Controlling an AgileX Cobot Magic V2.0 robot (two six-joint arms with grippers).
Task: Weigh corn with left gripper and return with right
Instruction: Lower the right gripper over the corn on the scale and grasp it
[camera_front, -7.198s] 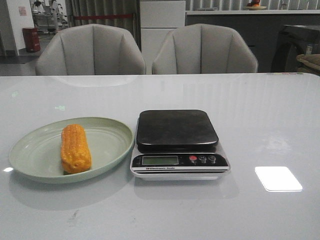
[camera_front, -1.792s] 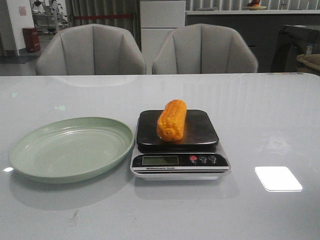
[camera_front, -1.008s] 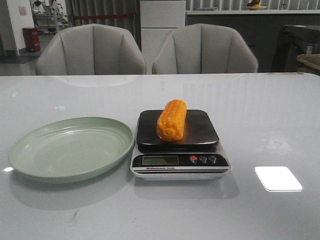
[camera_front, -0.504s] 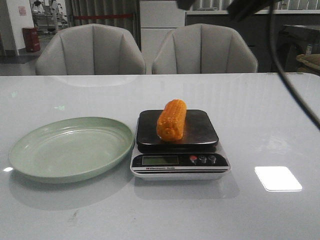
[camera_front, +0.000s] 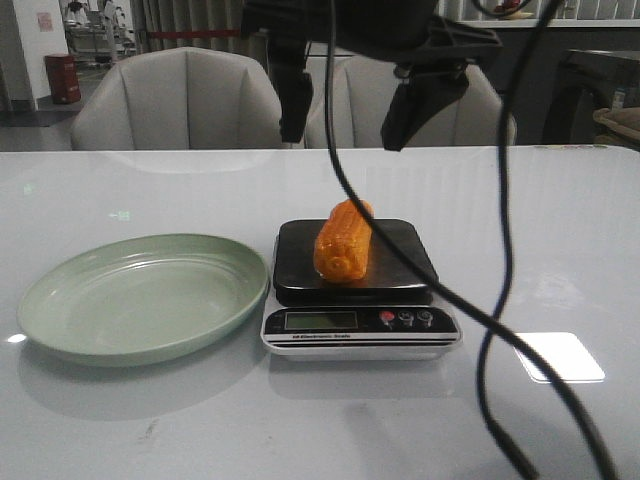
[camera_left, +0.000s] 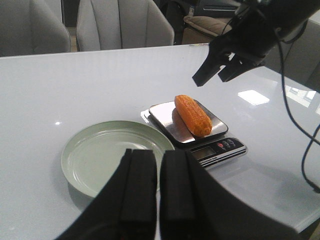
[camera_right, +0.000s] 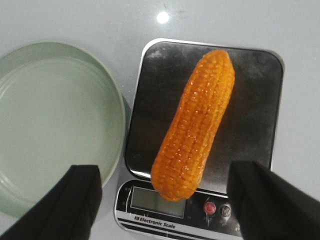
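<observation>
The orange-yellow corn (camera_front: 343, 243) lies lengthwise on the black platform of the scale (camera_front: 402, 262). It also shows in the left wrist view (camera_left: 192, 115) and the right wrist view (camera_right: 195, 125). My right gripper (camera_front: 343, 140) hangs open well above the corn, one finger to each side, touching nothing. It also shows in the left wrist view (camera_left: 210, 80) and its own view (camera_right: 167, 170). My left gripper (camera_left: 159, 155) is slightly open and empty, drawn back over the near side of the green plate (camera_left: 115, 157). It is out of the front view.
The empty pale green plate (camera_front: 140, 300) sits left of the scale, rim almost touching it. The scale's display and buttons (camera_front: 405, 318) face the front. Black cables (camera_front: 480, 300) hang in front of the scale's right side. Two grey chairs (camera_front: 180, 100) stand behind the table.
The right gripper has come down from the top of the front view to hang over the scale, cables trailing. The corn lay on the plate 7.2 s ago and has rested on the scale since.
</observation>
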